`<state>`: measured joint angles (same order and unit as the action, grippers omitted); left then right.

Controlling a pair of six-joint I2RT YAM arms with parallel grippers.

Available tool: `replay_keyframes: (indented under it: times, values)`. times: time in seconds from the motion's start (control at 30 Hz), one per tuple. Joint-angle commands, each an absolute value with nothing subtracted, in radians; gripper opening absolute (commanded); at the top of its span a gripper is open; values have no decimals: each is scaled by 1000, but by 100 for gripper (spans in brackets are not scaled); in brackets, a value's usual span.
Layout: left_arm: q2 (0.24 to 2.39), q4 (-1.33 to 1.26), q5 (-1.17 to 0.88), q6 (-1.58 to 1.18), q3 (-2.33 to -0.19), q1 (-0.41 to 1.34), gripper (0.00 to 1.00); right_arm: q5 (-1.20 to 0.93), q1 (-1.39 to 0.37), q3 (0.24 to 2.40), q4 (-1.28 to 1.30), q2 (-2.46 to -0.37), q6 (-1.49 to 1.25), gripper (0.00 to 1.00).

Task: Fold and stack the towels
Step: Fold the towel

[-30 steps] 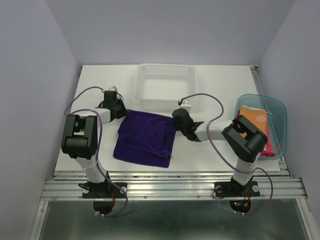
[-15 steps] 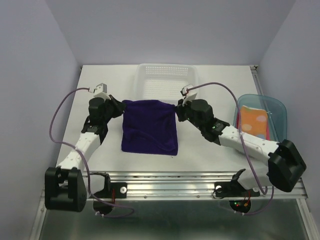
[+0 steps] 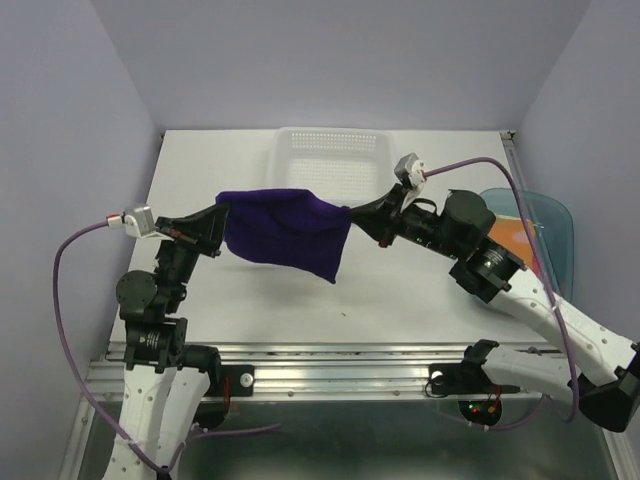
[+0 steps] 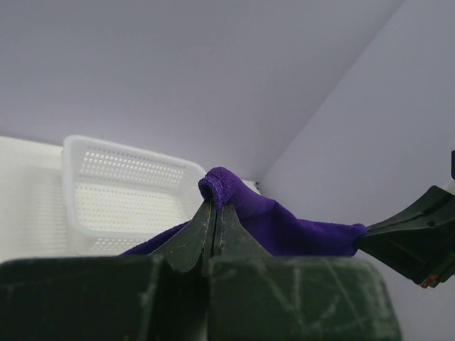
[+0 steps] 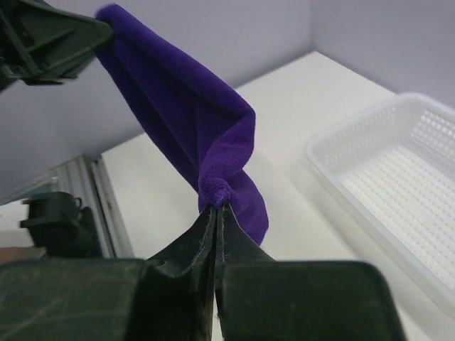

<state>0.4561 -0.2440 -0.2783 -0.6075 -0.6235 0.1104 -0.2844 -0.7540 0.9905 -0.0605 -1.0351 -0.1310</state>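
Note:
The dark purple towel (image 3: 290, 232) hangs in the air above the table, stretched between both grippers. My left gripper (image 3: 219, 212) is shut on its left corner; in the left wrist view the cloth (image 4: 277, 226) bulges out above the closed fingertips. My right gripper (image 3: 352, 213) is shut on its right corner; in the right wrist view the towel (image 5: 186, 121) runs up to the left gripper. The orange polka-dot towel (image 3: 512, 238) shows partly in the teal tray, behind the right arm. The pink towel is hidden.
The white perforated basket (image 3: 330, 165) stands at the back centre, just behind the hanging towel; it also shows in the left wrist view (image 4: 121, 192) and the right wrist view (image 5: 398, 185). The translucent teal tray (image 3: 545, 215) is at the right edge. Walls close the sides.
Both arms have raised the purple towel off the table by its far corners. It lay flat a second ago and now hangs free, drooping at the lower right.

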Motion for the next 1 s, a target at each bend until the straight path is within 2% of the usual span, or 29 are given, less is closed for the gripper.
replay_keyframes:
  times: [0.0, 0.27, 0.43, 0.57, 0.7, 0.77, 0.97]
  values:
    - [371, -189, -319, -661, -681, 114, 0, -481, -756, 1100, -35, -979, -202, 1]
    - [210, -109, -285, -716, -667, 113, 0, -505, -758, 1036, -15, -904, -310, 1]
    - [196, -124, -229, -776, -498, 114, 0, -333, -758, 959, 51, -925, -351, 1]
    - [228, -202, -163, -816, -336, 114, 0, -193, -755, 897, 38, -1034, -370, 1]
    - [398, -382, -92, -836, -215, 114, 0, -132, -732, 871, -61, -1182, -362, 1]
    - [553, -501, -60, -835, -193, 114, 0, -129, -692, 905, -64, -1284, -342, 1]
    - [941, -711, -61, -793, -287, 115, 0, -149, -597, 942, -130, -1399, -293, 1]
